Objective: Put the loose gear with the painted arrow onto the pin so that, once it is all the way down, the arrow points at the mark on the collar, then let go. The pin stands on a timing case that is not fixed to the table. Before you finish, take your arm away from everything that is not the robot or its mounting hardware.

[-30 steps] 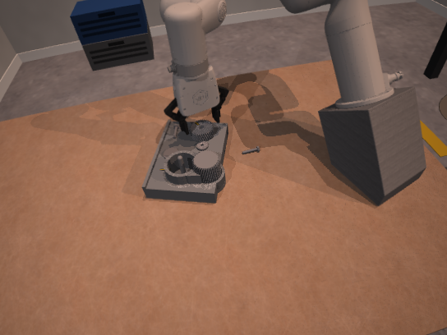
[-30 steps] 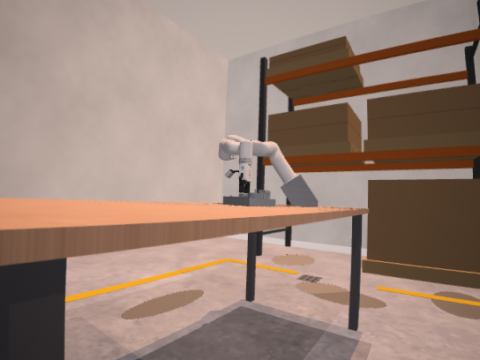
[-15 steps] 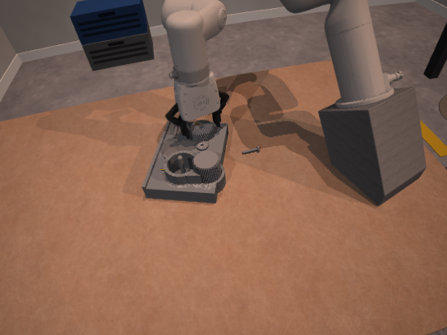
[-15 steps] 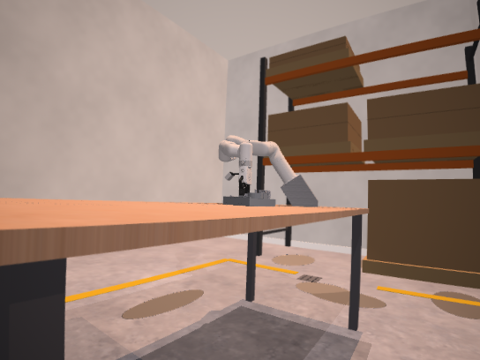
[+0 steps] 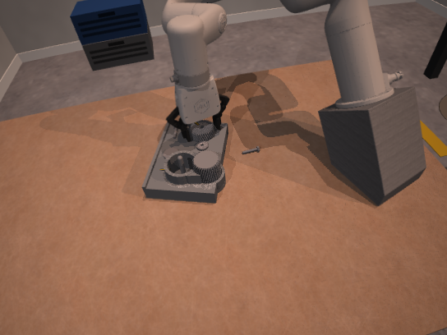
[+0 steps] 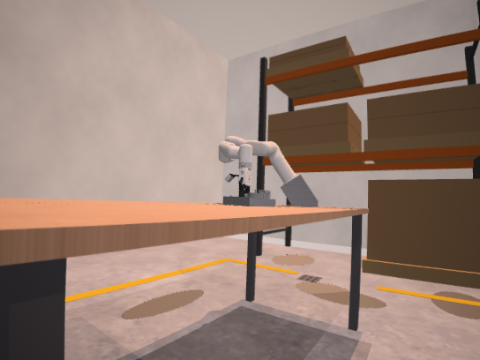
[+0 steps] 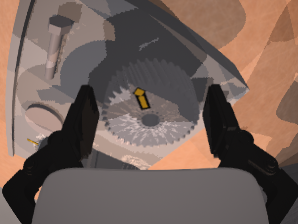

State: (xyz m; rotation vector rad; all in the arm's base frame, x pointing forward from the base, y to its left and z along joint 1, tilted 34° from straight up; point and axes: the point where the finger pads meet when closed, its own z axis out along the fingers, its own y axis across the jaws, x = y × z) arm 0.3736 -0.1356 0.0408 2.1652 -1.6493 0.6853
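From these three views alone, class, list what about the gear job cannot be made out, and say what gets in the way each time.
- Collar mark: too small in the top view around the pin.
- Arrow gear in the top view: mostly hidden behind the open gripper.
- Timing case in the exterior view: too far off to show gears or pin.
- Fingertips against the case: contact unclear from above.

Top view looks down close, exterior low and far, wrist downward; all share the timing case [image 5: 181, 193]
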